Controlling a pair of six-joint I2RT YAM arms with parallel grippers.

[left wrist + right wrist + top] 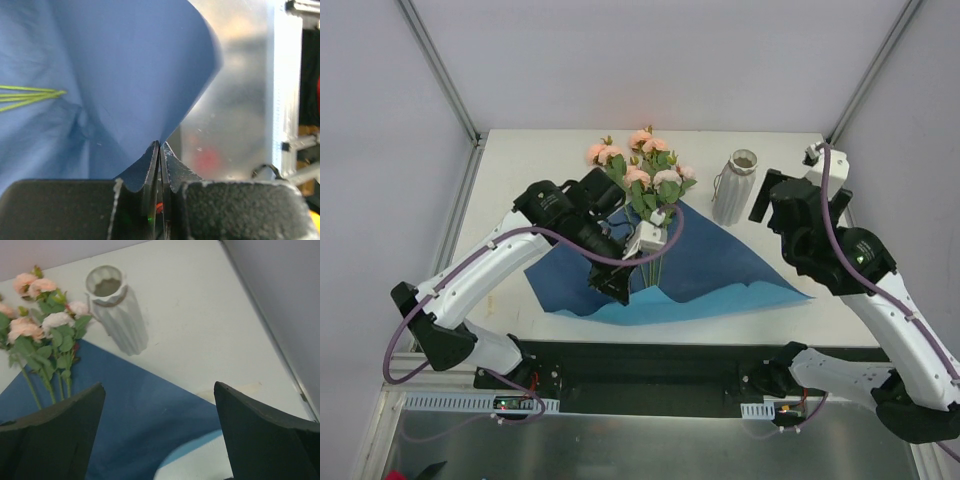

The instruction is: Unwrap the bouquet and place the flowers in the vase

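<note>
The bouquet lies unwrapped: peach and pale pink flowers (640,170) rest with their stems on the spread blue paper (720,260). My left gripper (620,287) sits at the paper's near edge. In the left wrist view it (160,146) is shut, with a lifted fold of blue paper (125,75) running down into the fingertips. Thin green stems (30,95) lie on the sheet beyond. The white ribbed vase (737,187) stands upright just right of the flowers. My right gripper (765,205) hovers beside it, open and holding nothing (159,385), with the paper (150,410), vase (117,315) and flowers (45,325) ahead.
The white table (520,160) ends at a black rail along the near edge (650,350). Grey enclosure walls with metal corner posts (450,90) close in the back and sides.
</note>
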